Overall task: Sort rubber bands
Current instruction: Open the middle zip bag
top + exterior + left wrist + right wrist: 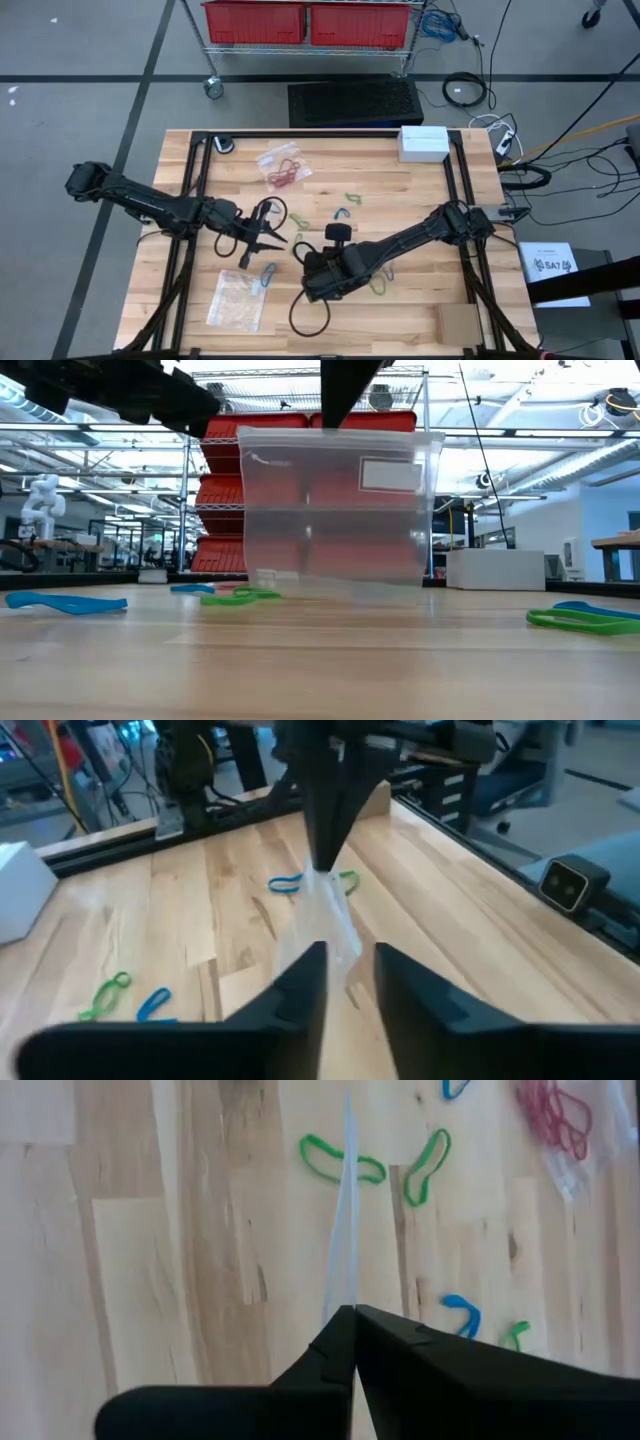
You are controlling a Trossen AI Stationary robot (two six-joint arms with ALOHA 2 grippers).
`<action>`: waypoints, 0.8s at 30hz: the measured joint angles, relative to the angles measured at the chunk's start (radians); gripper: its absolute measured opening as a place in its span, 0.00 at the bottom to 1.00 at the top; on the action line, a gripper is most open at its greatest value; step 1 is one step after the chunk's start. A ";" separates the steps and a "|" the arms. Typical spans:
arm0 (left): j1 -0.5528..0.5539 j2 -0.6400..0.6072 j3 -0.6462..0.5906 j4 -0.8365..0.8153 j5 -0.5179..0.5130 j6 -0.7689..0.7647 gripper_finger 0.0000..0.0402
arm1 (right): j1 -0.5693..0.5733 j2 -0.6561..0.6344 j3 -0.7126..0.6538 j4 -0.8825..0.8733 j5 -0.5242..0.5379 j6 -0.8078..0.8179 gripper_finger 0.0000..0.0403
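I had the right end effector pinched shut on the top edge of a clear bag, which hung upright near the middle of the tabletop, toward its front edge. I could see nothing inside that bag. My left end effector sat just beside the bag's near side with its fingers a little apart and nothing between them.

A second clear bag lay flat by the front left corner; I could not tell whether it held anything. A third bag lay near the far edge with red bands bunched in it.

Loose bands were scattered over the middle of the tabletop: green ones and a blue one beyond the hanging bag, another blue beside the flat bag, and a green one toward the front. A white box stood at the far right.
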 joint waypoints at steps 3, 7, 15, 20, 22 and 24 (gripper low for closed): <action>-0.003 0.009 0.000 0.003 -0.003 -0.032 0.35 | -0.001 0.000 0.006 -0.011 -0.001 -0.021 0.00; -0.003 0.027 0.000 0.006 -0.043 -0.077 0.47 | 0.001 -0.003 0.006 -0.010 0.003 -0.031 0.00; -0.030 0.159 0.000 0.137 -0.104 -0.077 0.57 | -0.018 -0.006 0.006 0.009 0.019 -0.081 0.00; -0.030 0.227 0.001 0.206 -0.113 -0.077 0.57 | -0.051 -0.014 0.007 0.038 0.018 -0.108 0.00; -0.030 0.237 0.001 0.202 -0.097 -0.077 0.57 | -0.057 -0.013 0.007 0.039 0.015 -0.121 0.00; -0.030 0.240 0.001 0.205 -0.098 -0.076 0.57 | -0.058 -0.013 0.007 0.040 0.014 -0.131 0.00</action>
